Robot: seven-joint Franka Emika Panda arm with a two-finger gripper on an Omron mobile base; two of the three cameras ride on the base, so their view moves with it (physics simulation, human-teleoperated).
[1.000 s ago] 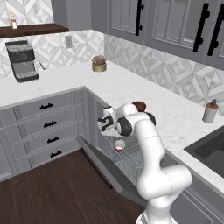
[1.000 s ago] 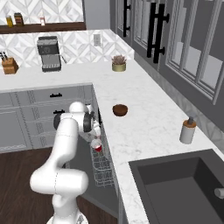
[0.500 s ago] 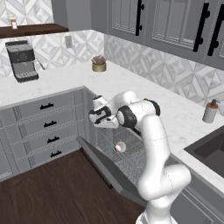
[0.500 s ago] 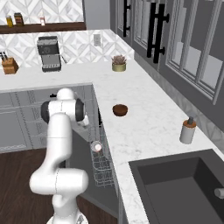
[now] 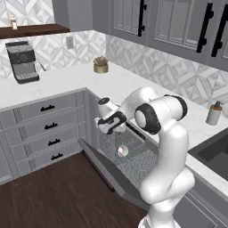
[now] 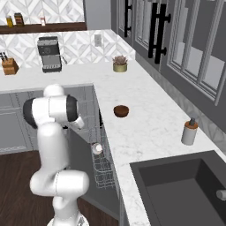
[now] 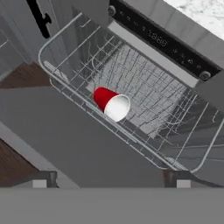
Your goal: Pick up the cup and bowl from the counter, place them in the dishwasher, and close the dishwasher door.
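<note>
The cup (image 7: 111, 103) was in: it lay on its side in the wire rack (image 7: 144, 94) of the dishwasher (image 5: 133, 156), white mouth turned toward the sink side, red base toward the corner cabinets. That looked like the first half of the loading done. The gripper (image 5: 109, 122) hung above the rack's outer edge with its jaws spread wide and nothing between them, clear of the cup.

The bowl (image 6: 121, 111) sat on the counter (image 6: 145, 128), just beyond the dishwasher's top strip and well apart from the rack, untouched. So the bowl was the next job, by my reading: the arm would have to lift away from the rack and reach over the counter edge to it.

The door lay folded down, flat and open in front of the rack, handle end farthest from the dishwasher. Closing it came last, and nothing pointed to that step having begun.

By my count: one item of two stowed, one on the counter, door open. Roughly a third of the way through, with the empty gripper free to go for the bowl.
</note>
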